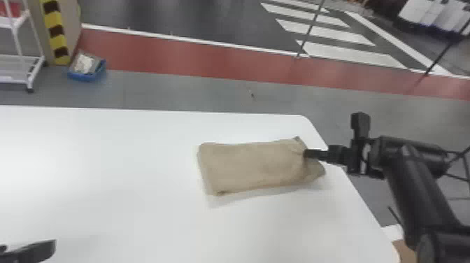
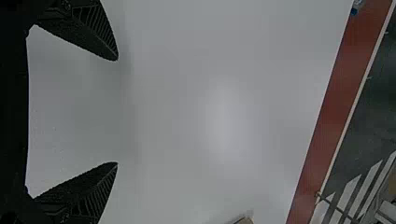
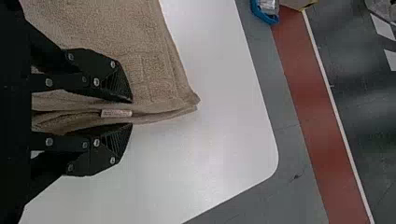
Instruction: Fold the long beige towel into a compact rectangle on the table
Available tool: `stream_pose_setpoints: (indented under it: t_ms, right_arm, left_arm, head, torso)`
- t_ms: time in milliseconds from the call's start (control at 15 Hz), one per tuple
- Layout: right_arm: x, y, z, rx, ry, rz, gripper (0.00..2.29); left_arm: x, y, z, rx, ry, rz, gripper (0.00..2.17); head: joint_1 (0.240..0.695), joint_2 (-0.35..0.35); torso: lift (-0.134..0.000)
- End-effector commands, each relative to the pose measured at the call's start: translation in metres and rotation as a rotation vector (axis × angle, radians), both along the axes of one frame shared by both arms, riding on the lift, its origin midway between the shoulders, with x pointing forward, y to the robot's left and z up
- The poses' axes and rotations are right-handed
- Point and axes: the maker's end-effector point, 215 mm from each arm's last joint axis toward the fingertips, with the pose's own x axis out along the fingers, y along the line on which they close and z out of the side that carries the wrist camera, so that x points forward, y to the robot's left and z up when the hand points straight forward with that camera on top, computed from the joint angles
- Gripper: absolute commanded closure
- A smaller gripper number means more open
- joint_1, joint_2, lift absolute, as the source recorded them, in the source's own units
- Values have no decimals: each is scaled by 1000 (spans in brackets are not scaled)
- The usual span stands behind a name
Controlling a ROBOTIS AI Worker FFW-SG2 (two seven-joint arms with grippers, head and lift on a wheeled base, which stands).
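Observation:
The beige towel (image 1: 258, 164) lies as a folded rectangle near the table's right end, slightly gathered at its right end. There my right gripper (image 1: 308, 154) is closing on the towel's right end. In the right wrist view, folded layers of the towel (image 3: 154, 70) and a small pale label fill the space between the fingers of my right gripper (image 3: 132, 112). At the head view's lower left corner is my left gripper (image 1: 52, 244), away from the towel. The left wrist view shows my left gripper (image 2: 117, 111) wide open over bare tabletop, with nothing between its fingers.
The white table (image 1: 122, 157) has its rounded far right corner just beyond the towel, and its right edge runs beneath the right gripper. On the floor past the table are a blue bin (image 1: 87, 66) and a white wheeled rack (image 1: 21, 66).

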Motion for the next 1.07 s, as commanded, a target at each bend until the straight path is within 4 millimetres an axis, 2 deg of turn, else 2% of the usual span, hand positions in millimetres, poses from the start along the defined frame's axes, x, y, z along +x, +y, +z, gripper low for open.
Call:
stream_pose_setpoints:
  t_ms: [0, 133, 267, 533, 667, 800, 933, 1000]
  right_arm:
    - [0, 1, 1, 10, -6, -1, 1386]
    - [1, 6, 3, 29, -17, 8, 1393]
    - [-2, 15, 13, 85, -44, 11, 1393]
    - [-25, 10, 60, 196, -85, -19, 1393]
    - [-33, 8, 77, 225, -100, -22, 1393]
    - [-31, 7, 97, 254, -133, -29, 1393]
    - [-25, 17, 118, 309, -169, -17, 1393]
    - [-22, 31, 129, 349, -192, 5, 1393]
  left_arm:
    - [0, 2, 0, 1, 0, 3, 83]
    - [1, 4, 1, 3, -4, 6, 83]
    - [4, 6, 2, 5, -9, 10, 83]
    - [11, 10, 3, 8, -11, 15, 83]
    - [13, 11, 2, 8, -10, 16, 83]
    - [18, 11, 4, 6, -13, 16, 83]
    - [20, 11, 4, 6, -14, 17, 83]
    - [22, 11, 4, 5, -14, 18, 83]
  head:
    - [695, -350]
    - [695, -350]
    - [695, -344]
    - [695, -329]
    - [695, -334]
    - [695, -339]
    - [695, -340]
    - [695, -337]
  torso:
    - [-124]
    - [-124]
    - [-124]
    - [-124]
    - [-124]
    - [-124]
    - [-124]
    - [-124]
